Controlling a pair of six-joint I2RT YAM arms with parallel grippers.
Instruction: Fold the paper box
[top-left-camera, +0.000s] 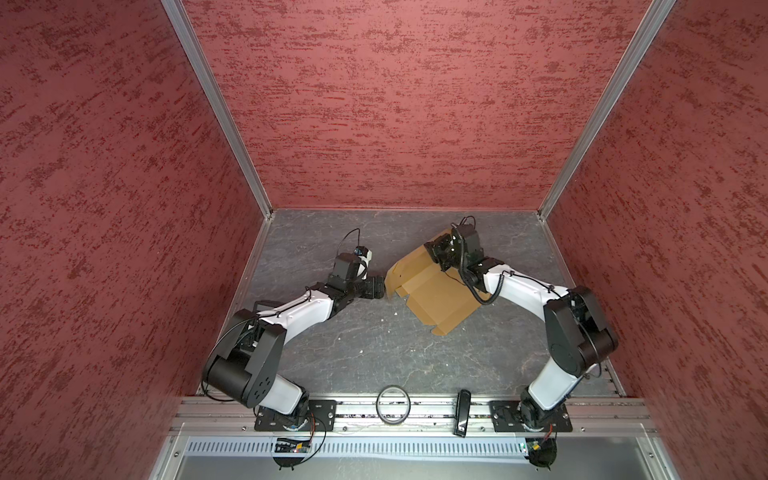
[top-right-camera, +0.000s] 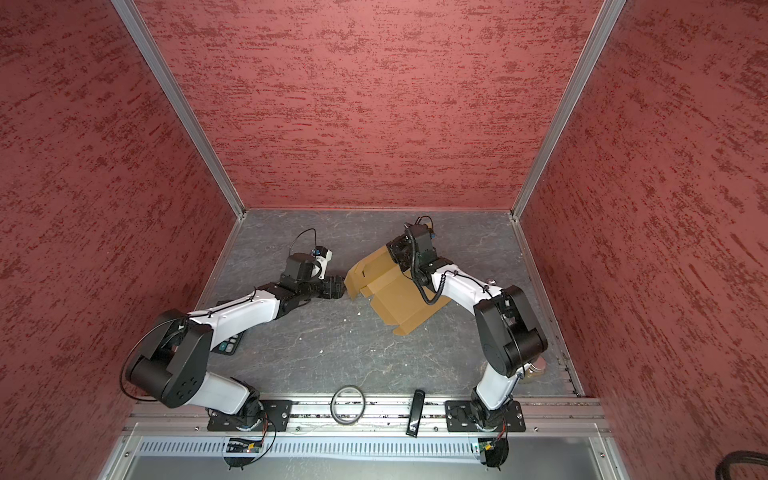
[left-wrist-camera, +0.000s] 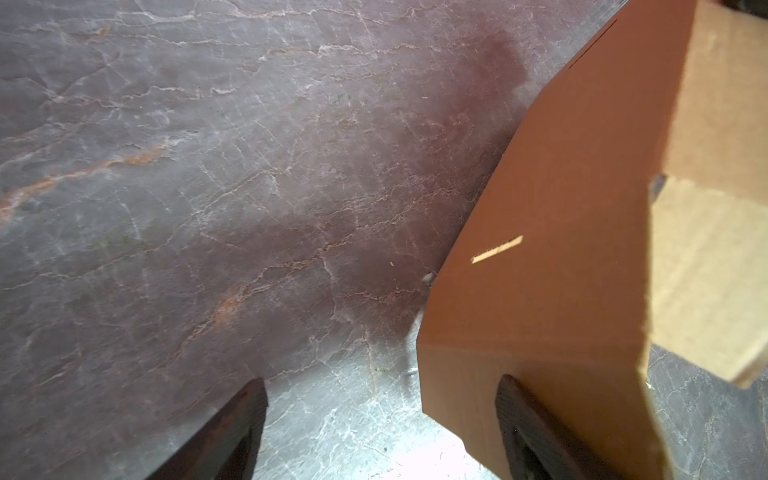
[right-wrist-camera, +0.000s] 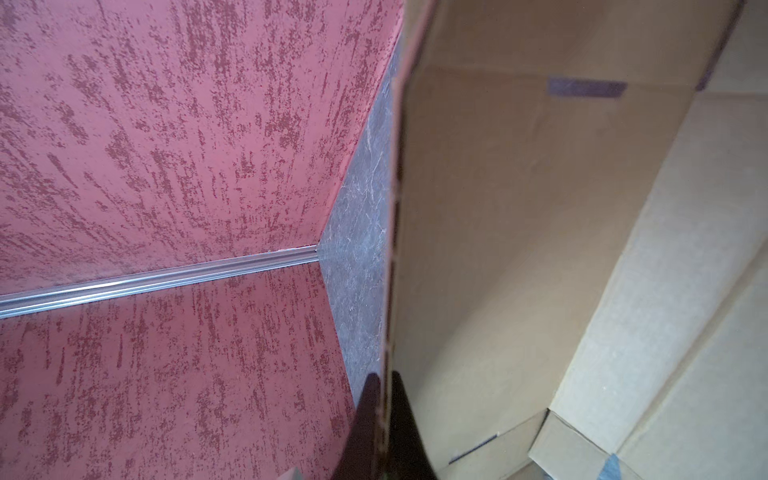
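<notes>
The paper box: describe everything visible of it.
The paper box is plain tan-brown corrugated cardboard, unprinted, die-cut with creases, slots and small tabs. It is only partly folded: its large panel lies flat on the grey marbled table, right of centre, while panels on its left and far sides stand raised. The right gripper is shut on the edge of a raised far panel. The left gripper is open at the raised left panel, one finger against its outer face.
</notes>
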